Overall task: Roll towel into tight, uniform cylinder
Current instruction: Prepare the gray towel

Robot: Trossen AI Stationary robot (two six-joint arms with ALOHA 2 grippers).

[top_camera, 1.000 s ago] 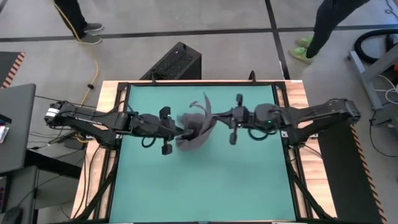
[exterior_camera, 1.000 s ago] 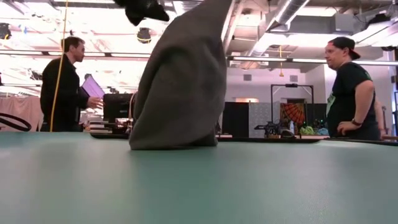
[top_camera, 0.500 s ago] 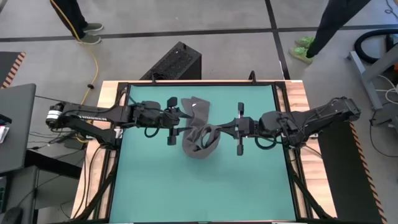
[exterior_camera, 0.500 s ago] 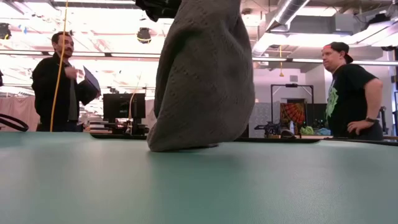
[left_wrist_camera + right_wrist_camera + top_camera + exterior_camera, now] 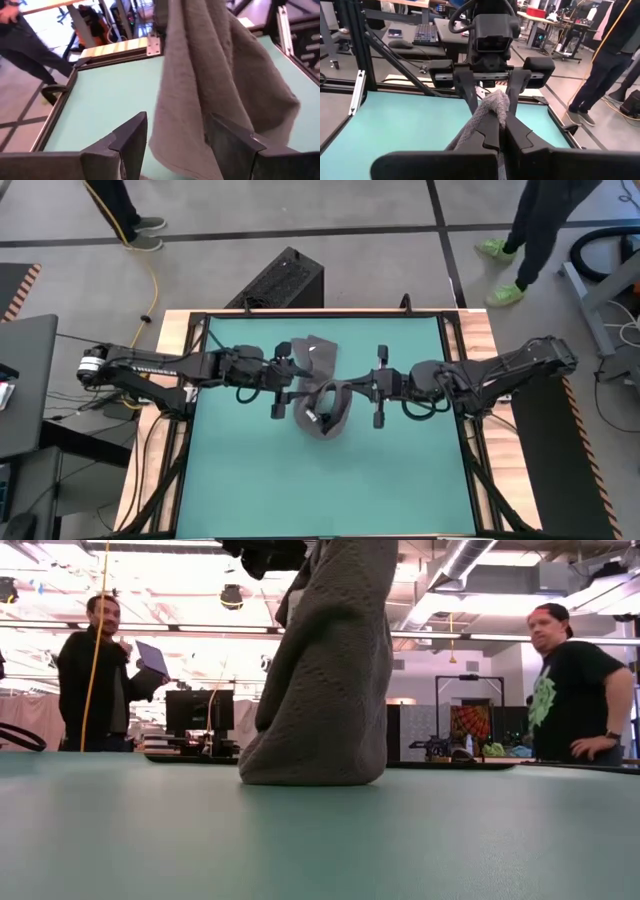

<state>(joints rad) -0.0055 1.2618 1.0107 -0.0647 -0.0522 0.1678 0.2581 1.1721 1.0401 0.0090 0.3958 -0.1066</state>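
Note:
The dark grey towel (image 5: 322,408) hangs in a bunched column (image 5: 325,670) at the middle of the teal mat (image 5: 400,470), and its lower end rests on the mat. My right gripper (image 5: 346,388) reaches in from the table's right and is shut on the towel's upper part. My left gripper (image 5: 291,376), coming from the left, faces it and is open. In the left wrist view its fingers (image 5: 131,142) stand on either side of a hanging fold of the towel (image 5: 185,115). I cannot tell whether they touch it. My right gripper pinches a bunched fold of the towel (image 5: 494,106) between its two fingers, several layers thick, and a tuft of cloth sticks out past the fingertips. The fingers come in about level from the table's right. The towel hangs slack below them, its lower end (image 5: 310,772) on the mat.
The mat has bare room all round the towel, bounded by the table's wooden rim (image 5: 176,430). A black box (image 5: 283,280) stands behind the far edge. Two people (image 5: 100,670) (image 5: 575,680) stand in the room beyond the table.
My left gripper has opened, let go of the towel and gone slightly toward the table's far edge. My right gripper has shifted a little toward the near edge with the cloth. The towel, earlier held up between both grippers, now hangs from the right one alone.

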